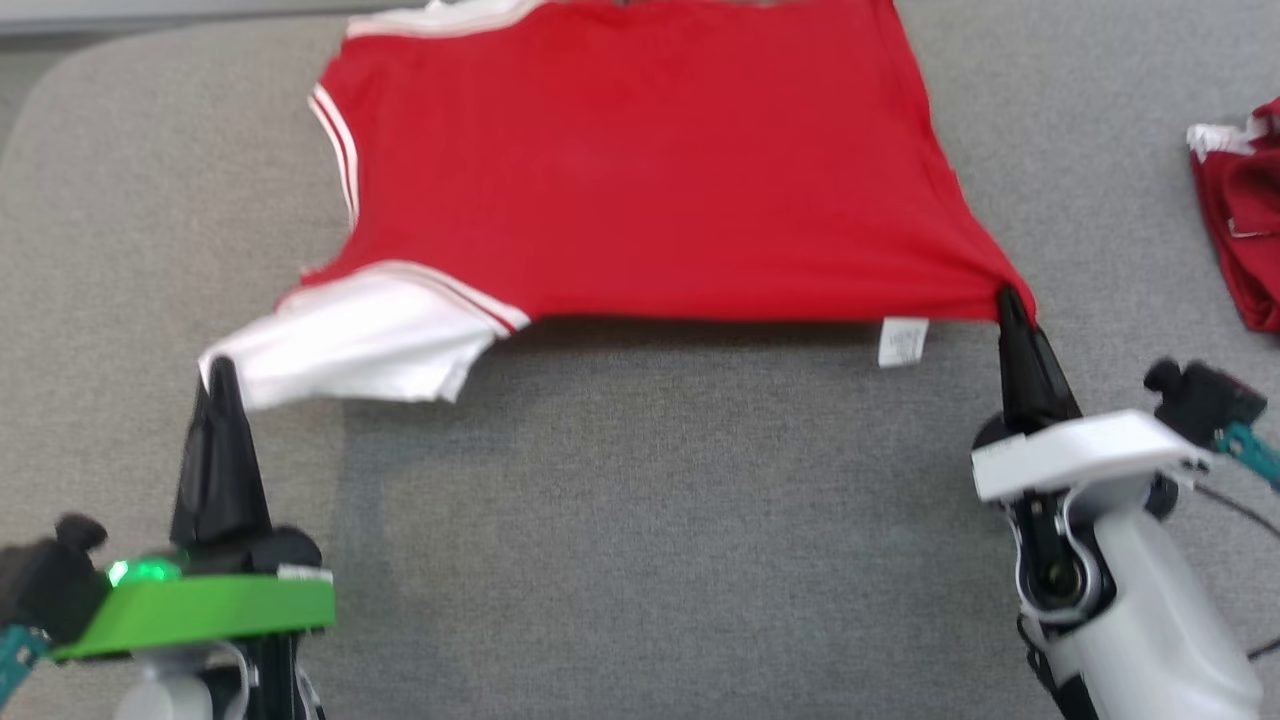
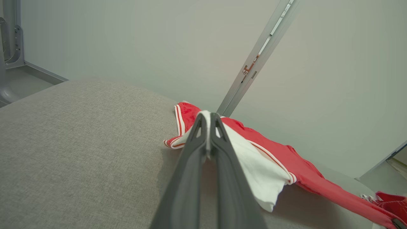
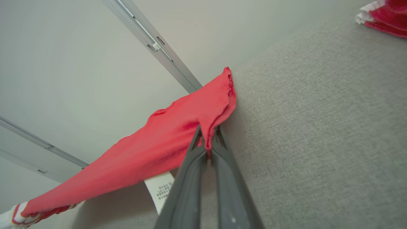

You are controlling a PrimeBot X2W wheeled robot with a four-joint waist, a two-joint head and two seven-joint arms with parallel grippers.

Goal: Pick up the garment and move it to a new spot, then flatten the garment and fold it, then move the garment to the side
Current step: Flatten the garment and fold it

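Nearest, the left gripper (image 1: 221, 380) is clamped on the white sleeve (image 1: 350, 345) and the right gripper (image 1: 1006, 305) on the hem corner (image 1: 985, 283) of the red, white-sleeved cotton shirt (image 1: 650, 170). The shirt is stretched between them over the grey fabric surface (image 1: 650, 520) and reaches its far edge. Flattening looks under way; folding and moving aside remain

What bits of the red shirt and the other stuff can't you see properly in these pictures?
- Head view, top edge: it cuts off the far end of the red T-shirt with white sleeves.
- Head view, too small and blurred: the print on the small white care label cannot be read.
- Head view, right edge: it cuts off part of the crumpled red and white cloth.
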